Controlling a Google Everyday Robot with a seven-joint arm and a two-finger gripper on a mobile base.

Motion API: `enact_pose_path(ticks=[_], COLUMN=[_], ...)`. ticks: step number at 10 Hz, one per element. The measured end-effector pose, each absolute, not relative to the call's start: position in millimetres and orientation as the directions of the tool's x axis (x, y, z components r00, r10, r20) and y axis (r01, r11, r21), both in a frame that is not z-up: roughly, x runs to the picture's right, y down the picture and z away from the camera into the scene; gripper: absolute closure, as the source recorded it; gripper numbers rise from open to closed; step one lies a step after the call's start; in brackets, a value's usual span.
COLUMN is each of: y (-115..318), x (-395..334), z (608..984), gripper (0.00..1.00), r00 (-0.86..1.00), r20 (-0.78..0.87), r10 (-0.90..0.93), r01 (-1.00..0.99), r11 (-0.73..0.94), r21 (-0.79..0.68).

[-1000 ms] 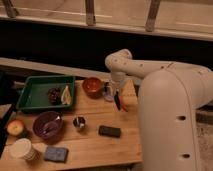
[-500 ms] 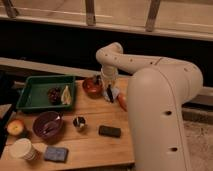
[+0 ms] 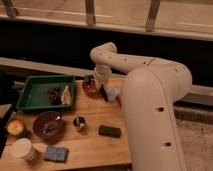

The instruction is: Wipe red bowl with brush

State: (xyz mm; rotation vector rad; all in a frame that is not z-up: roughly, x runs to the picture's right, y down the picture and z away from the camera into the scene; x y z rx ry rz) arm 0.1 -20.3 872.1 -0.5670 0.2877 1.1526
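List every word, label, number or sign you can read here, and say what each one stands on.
None: no readable text shows anywhere in this view.
White cup: no print visible.
Black block: plain.
Robot arm: only small dark dots, no lettering.
Gripper, low over the red bowl at the table's far edge: no label visible on either.
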Motion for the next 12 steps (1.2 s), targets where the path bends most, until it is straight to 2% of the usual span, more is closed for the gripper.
enact_pose_path(ticks=[3, 5, 8, 12], y=[-18, -32, -50, -53], x=[11, 15, -14, -22], z=[869, 872, 883, 887], gripper=[1.00, 1.00, 1.00, 1.00], r00=[0.385, 0.385, 0.426, 0.440], r20=[-0.497, -0.479, -0.444, -0.446], r10=[0.778, 0.789, 0.789, 0.779], r01=[-0.921, -0.922, -0.902, -0.894], r11=[0.292, 0.300, 0.332, 0.330], r21=[-0.257, -0.247, -0.276, -0.304])
